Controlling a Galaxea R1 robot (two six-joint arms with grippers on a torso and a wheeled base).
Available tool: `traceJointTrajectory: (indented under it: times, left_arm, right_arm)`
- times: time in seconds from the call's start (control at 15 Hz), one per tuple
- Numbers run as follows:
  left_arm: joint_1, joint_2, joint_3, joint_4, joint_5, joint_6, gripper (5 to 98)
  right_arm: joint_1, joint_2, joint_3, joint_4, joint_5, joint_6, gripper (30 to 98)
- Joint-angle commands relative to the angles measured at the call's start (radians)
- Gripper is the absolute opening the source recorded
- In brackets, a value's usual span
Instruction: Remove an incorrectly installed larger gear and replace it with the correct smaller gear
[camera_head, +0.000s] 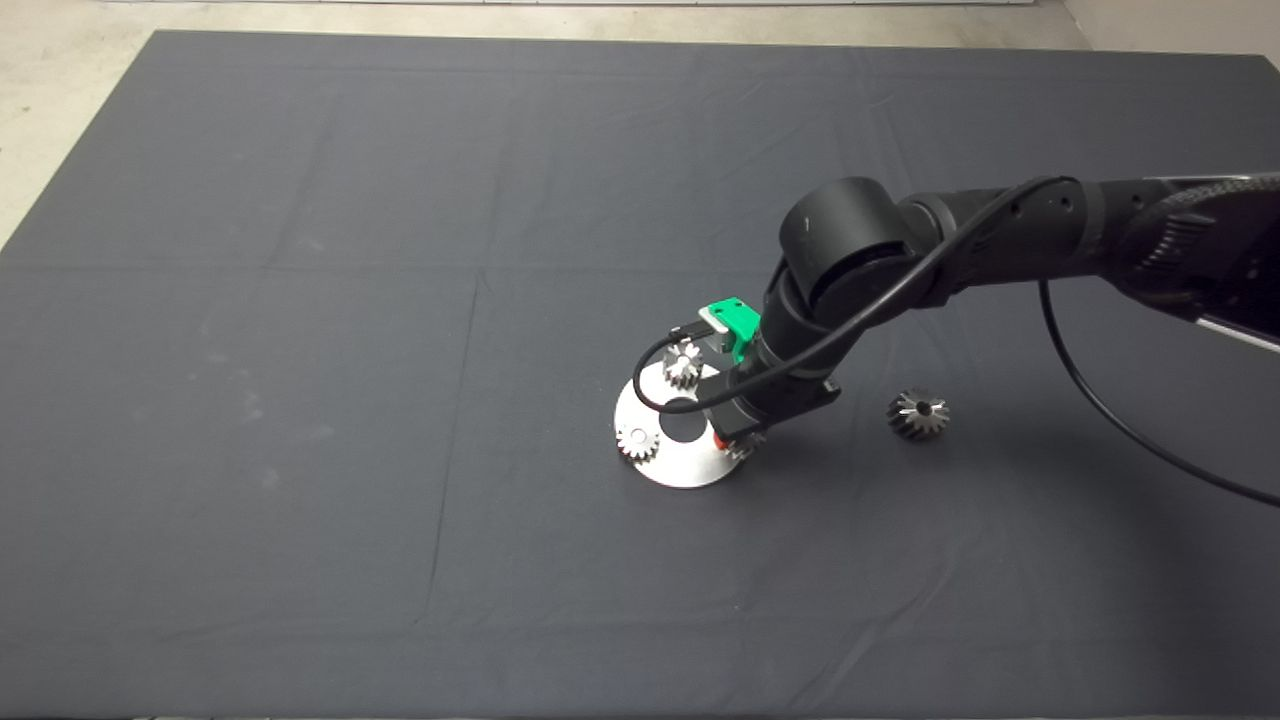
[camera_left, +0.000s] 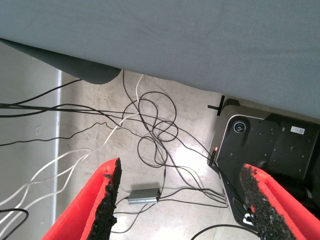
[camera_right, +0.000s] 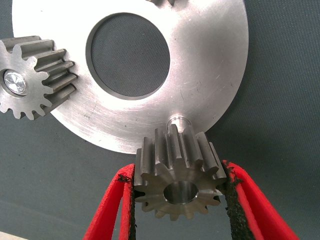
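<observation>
Right hand (camera_right: 177, 200) pinches the smaller gear (camera_right: 177, 172) between both pads, holding it right at the bare peg (camera_right: 177, 120) on the round steel plate (camera_right: 210, 65), bore not yet over the peg. The larger gear (camera_head: 918, 414) lies on the mat, well apart from the plate, so removal looks done. Step in hand: installing. Next: line bore up with peg, push on. Left hand (camera_left: 177, 200) idle off the counter, fingers spread.

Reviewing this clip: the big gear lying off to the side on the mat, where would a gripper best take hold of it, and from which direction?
The larger gear lies alone on the mat, to the right of the steel disc, hole facing up. Probably best: come straight down and pinch across its toothed rim on opposite sides. The right gripper holds the smaller gear the same way.
</observation>
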Motion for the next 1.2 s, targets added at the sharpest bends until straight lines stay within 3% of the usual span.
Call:
traceJointTrajectory:
  times: [0.0, 1.13]
  left_arm:
    - [0.003, -0.002, 0.013, -0.010, -0.004, -0.001, 59.7]
    - [0.003, 0.000, 0.011, -0.008, -0.003, 0.005, 59.7]
  right_arm:
    - [0.035, 0.003, -0.006, -0.029, -0.103, 0.007, 34.9]
    - [0.026, 0.026, -0.017, -0.043, -0.103, 0.007, 34.9]
